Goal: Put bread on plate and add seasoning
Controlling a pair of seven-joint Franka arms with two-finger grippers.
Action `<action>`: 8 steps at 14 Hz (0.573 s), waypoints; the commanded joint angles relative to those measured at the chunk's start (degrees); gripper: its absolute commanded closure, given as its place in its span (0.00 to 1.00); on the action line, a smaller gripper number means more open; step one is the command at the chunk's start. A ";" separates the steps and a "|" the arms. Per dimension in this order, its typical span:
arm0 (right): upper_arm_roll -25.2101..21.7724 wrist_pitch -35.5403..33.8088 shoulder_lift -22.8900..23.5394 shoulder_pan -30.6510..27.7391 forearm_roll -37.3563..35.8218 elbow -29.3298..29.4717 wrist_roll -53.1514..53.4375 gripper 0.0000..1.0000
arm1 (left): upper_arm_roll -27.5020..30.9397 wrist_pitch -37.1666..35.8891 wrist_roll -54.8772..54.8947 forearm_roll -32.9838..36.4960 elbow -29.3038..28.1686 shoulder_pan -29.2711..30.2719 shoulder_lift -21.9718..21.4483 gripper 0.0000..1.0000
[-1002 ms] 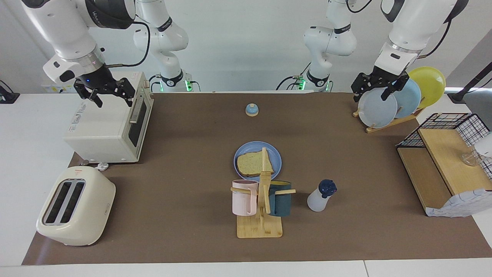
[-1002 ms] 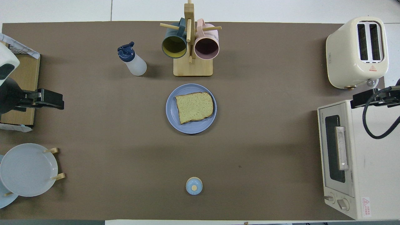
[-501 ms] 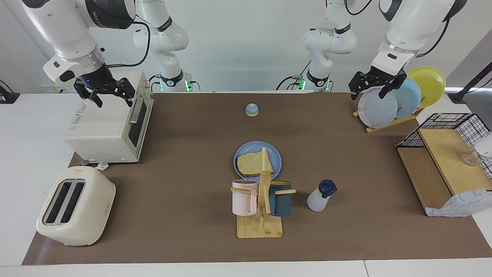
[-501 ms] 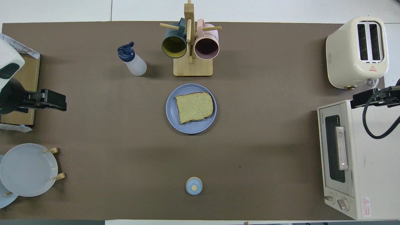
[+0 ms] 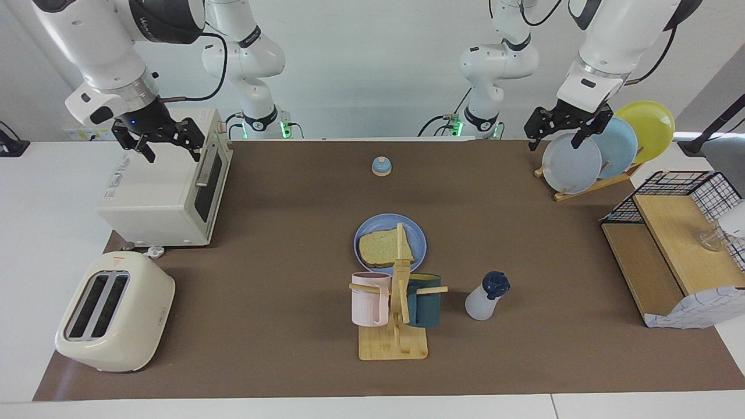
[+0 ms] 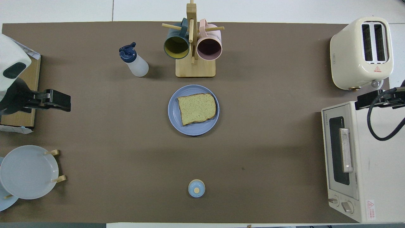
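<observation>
**Bread plated, seasoning bottle untouched**

The bread [image 6: 197,108] lies flat on the blue plate [image 6: 176,123] in the middle of the table, so the first half of the job looks done. What remains is the seasoning bottle [image 6: 135,62], which stands upright and apart from the plate, farther from the robots and toward the left arm's end, beside the mug stand [image 6: 195,67].

The bottle is probably light, and its plastic wall may give a little under a squeeze. The smooth body could slip, so a hold around the middle of the body, below the dark cap, looks safest. The cap's loop is too small to trust. Tipped over the bread, it should pour easily.

The left gripper [image 5: 557,131] hangs in the air over the table beside the wooden shelf, fingers spread apart and empty. The right gripper [image 5: 167,142] waits over the toaster oven [image 5: 152,192], its fingers also apart and holding nothing.

By count:
- One slice of bread, one blue plate under it, one seasoning bottle.
- Three plates in the rack: pale grey-blue, light blue and yellow.
- Two mugs on the stand, one pink [image 5: 369,298] and one dark teal [image 5: 424,301].
- One toaster [image 5: 114,312], one toaster oven, one small bell [image 5: 381,166].
- One wire-and-wood shelf [image 5: 675,244] at the left arm's end.
</observation>
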 commanded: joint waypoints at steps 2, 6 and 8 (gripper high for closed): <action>0.40 -0.08 -0.45 -0.85 -0.01 -0.33 -1.52 0.00 | 3.99 1.33 0.22 -0.63 -2.35 -3.68 -0.95 0.00; 0.40 -0.08 -0.45 -0.85 -0.01 -0.33 -1.52 0.00 | 4.08 -2.36 0.22 -0.89 1.17 -4.39 0.28 0.00; 0.40 -0.08 -0.45 -0.85 -0.01 -0.33 -1.52 0.00 | 3.99 -0.71 0.31 -2.82 0.64 -4.13 0.02 0.00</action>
